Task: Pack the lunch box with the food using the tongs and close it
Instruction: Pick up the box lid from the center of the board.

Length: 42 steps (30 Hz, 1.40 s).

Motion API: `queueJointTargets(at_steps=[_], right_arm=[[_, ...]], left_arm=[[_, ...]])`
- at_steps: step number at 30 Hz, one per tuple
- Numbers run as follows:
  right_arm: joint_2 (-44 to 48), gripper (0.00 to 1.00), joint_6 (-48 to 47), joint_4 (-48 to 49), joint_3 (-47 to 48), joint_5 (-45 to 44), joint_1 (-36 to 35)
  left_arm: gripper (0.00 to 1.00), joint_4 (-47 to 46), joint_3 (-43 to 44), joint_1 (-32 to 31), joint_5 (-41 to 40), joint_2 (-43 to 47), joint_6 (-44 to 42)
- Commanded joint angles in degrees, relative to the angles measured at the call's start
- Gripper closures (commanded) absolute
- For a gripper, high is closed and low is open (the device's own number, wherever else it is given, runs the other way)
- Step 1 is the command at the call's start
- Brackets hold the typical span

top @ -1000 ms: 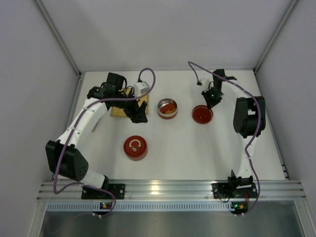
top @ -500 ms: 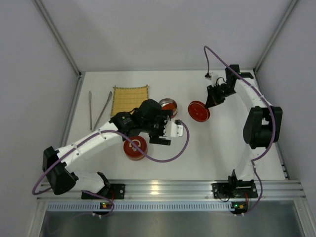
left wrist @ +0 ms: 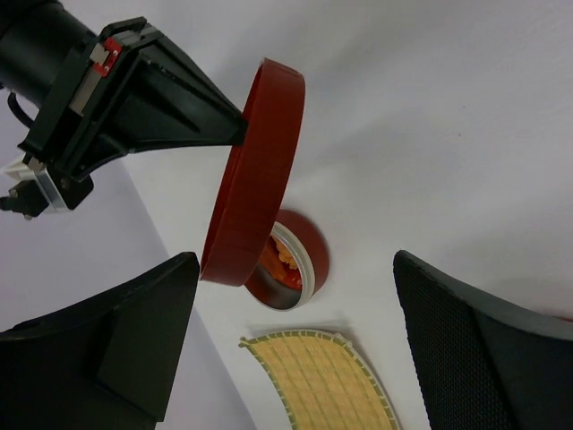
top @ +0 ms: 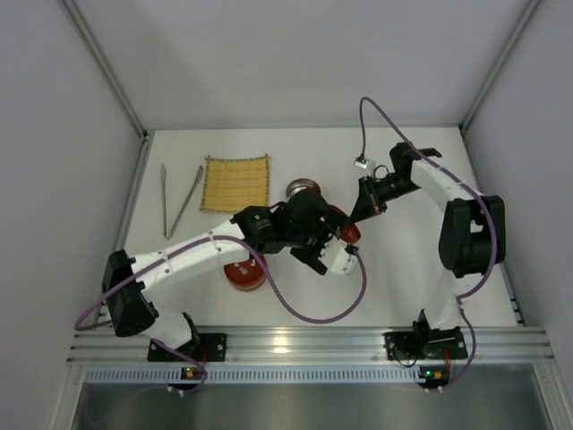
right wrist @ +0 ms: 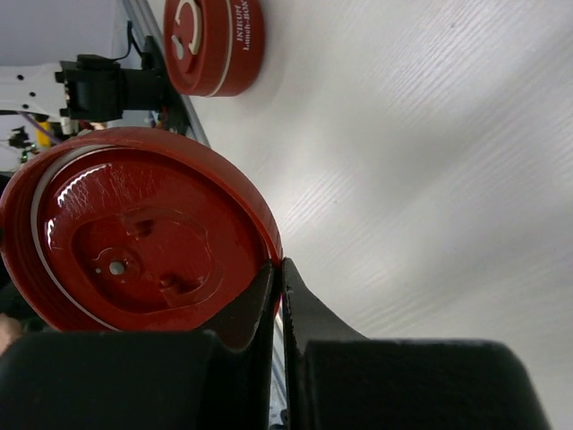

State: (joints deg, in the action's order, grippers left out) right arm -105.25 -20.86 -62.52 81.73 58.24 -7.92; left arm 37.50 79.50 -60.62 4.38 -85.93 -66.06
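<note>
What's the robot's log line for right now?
left end effector: open, facing red lid | right end effector: shut on red lid | tongs: lying untouched

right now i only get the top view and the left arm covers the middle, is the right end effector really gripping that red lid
Observer: Yes. In the right wrist view the right end effector is shut on the rim of the red lid, whose underside faces the camera.
Operator: and the left end effector, has it got anything
Observer: No. The left wrist view shows the left end effector wide open, its fingers clear of the lid.
Operator: is the box closed
Observer: No. The open lunch box sits beyond the lid with orange food inside. The lid is held on edge, not seated.
</note>
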Motion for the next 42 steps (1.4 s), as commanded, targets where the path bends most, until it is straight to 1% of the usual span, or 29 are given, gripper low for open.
queueJointTargets(at_steps=[1, 9, 12, 13, 16, 17, 18, 24, 30, 33, 36, 37, 39, 40, 41, 42], right_arm=[[-1.53, 1.0, -2.68, -5.75, 0.27, 6.89, -0.95], [-3.73, 1.0, -11.03, -15.5, 1.67, 9.87, -3.24], [-4.43, 1.0, -13.06, -17.02, 2.11, 10.14, -3.41], [-4.52, 1.0, -13.41, -17.54, 2.29, 10.05, -3.5], [-4.79, 1.0, -13.5, -17.98, 2.64, 9.79, -3.77], [-4.79, 1.0, -13.42, -18.07, 2.73, 9.7, -3.85], [-4.79, 1.0, -13.33, -18.07, 2.82, 9.61, -4.03], [-4.61, 1.0, -11.22, -17.11, 3.17, 9.53, -4.47], [-4.7, 1.0, -9.03, -16.32, 3.43, 9.44, -5.0], [-4.79, 1.0, -8.41, -16.14, 3.78, 9.0, -5.08], [-4.61, 1.0, -8.06, -15.97, 3.78, 8.47, -5.17], [-4.61, 1.0, -8.05, -15.88, 3.7, 8.38, -5.09], [-4.61, 1.0, -7.53, -15.7, 3.78, 8.38, -5.17], [-4.7, 1.0, -7.35, -15.53, 3.87, 8.64, -5.09], [-4.7, 1.0, -7.26, -15.61, 4.05, 9.08, -5.08], [-4.96, 0.91, -6.91, -16.05, 4.92, 9.09, -5.08]], left_arm=[[0.05, 1.08, 2.23, -0.73, -0.34, -1.07, -5.39], [0.1, 3.2, 6.62, -0.73, 2.47, -4.6, -6.18], [0.15, 4.07, 7.59, -0.73, 4.14, -4.69, -5.31], [0.2, 4.34, 7.77, -0.73, 5.1, -4.6, -5.22], [0.29, 5.57, 8.12, -0.73, 5.55, -4.86, -5.13], [0.33, 6.01, 8.3, -0.73, 5.64, -5.12, -5.13], [0.35, 6.36, 8.47, -0.73, 5.64, -5.21, -5.13], [0.39, 7.94, 11.11, -0.81, 6.69, -7.41, -3.9], [0.4, 8.99, 14.18, -0.73, 6.16, -10.39, -3.28], [0.44, 10.84, 16.73, -0.73, 5.81, -12.24, -2.84], [0.53, 12.07, 17.7, -0.73, 5.02, -13.12, -2.58], [0.62, 12.34, 17.79, -0.73, 4.67, -13.21, -2.58], [0.73, 12.69, 17.97, -0.73, 4.41, -13.38, -2.05], [0.81, 12.69, 17.97, -0.73, 3.97, -13.47, -1.88], [0.96, 12.52, 17.97, -0.81, 3.62, -13.56, -0.83], [1.0, 12.08, 18.23, -0.82, 2.48, -13.47, -0.13]])
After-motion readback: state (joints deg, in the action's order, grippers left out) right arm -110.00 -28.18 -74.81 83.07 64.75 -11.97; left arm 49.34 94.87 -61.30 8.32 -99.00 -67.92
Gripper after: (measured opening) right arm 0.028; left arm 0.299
